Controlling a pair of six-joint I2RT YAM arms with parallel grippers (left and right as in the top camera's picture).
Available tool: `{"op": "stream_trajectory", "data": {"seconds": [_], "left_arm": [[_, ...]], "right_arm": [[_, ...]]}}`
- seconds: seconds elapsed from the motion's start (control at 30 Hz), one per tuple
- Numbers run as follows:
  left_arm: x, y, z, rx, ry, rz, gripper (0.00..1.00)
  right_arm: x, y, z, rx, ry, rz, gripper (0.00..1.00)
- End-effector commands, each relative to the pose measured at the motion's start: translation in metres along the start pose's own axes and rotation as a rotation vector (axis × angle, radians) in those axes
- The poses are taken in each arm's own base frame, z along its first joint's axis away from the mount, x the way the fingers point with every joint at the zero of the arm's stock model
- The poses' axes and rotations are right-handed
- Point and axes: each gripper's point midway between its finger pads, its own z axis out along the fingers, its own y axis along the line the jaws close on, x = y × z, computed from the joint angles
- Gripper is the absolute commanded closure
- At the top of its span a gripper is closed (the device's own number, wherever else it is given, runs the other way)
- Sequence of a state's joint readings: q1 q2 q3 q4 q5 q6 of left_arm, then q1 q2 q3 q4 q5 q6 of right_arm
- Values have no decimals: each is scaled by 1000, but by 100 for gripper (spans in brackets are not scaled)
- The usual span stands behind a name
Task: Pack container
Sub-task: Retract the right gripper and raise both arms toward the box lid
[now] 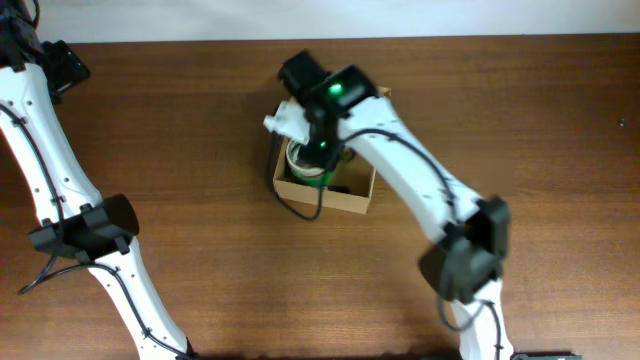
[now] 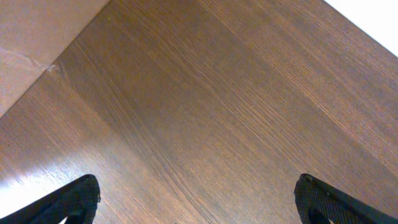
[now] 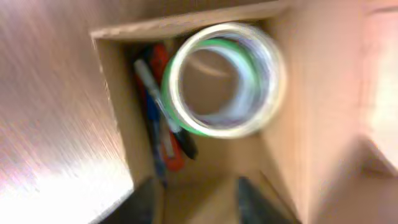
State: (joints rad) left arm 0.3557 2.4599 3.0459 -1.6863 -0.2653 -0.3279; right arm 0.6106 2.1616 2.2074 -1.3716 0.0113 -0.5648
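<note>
The container (image 1: 356, 204) is a small tan cardboard box standing open at the table's middle. Inside it lies a green tape roll (image 1: 305, 168), which the right wrist view also shows (image 3: 268, 93) beside a red, a blue and a black pen (image 3: 163, 127) along the container's wall (image 3: 298, 130). My right gripper (image 3: 199, 199) is open and empty, its fingers above the container and the roll; from overhead it (image 1: 318, 150) is over the container's left half. My left gripper (image 2: 199, 199) is open and empty above bare wood, far from the container.
My left arm (image 1: 80, 230) runs along the table's left side, its wrist at the far left corner (image 1: 62, 66). My right arm (image 1: 440, 200) reaches from the front right across the container. A tan surface (image 2: 28, 43) fills the corner of the left wrist view.
</note>
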Motion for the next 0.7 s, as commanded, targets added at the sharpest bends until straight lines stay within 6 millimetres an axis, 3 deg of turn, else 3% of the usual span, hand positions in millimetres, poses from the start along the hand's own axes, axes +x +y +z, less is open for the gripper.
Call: {"op": "stream_trajectory", "data": {"seconds": [0.0,0.07,0.23,0.37,0.4,0.47,0.53,0.67], "left_arm": [[-4,6,-12,4,-22,-1,0],[-5,7,-12,-4,-29,-2,0],[-37,39,-19,-196,-181,-40,0],[-37,38,-19,-193,-180,-40,0],[-37,38,-19,-193,-180,-39,0],[-37,29,-17,-142,-178,-65,0],[-31,4,-15,5,-135,-70,0],[-10,-41,-16,264,-17,-46,0]], "right_arm": [[4,-23,-85,137,-148,65,50],[12,-33,-111,178,-196,114,48],[47,-72,-171,305,-304,318,51],[89,-108,-205,395,-364,532,51],[108,-123,-211,420,-373,634,55],[135,-142,-213,438,-371,781,64],[167,-160,-206,440,-351,956,78],[215,-178,-176,368,-285,1163,85]]}}
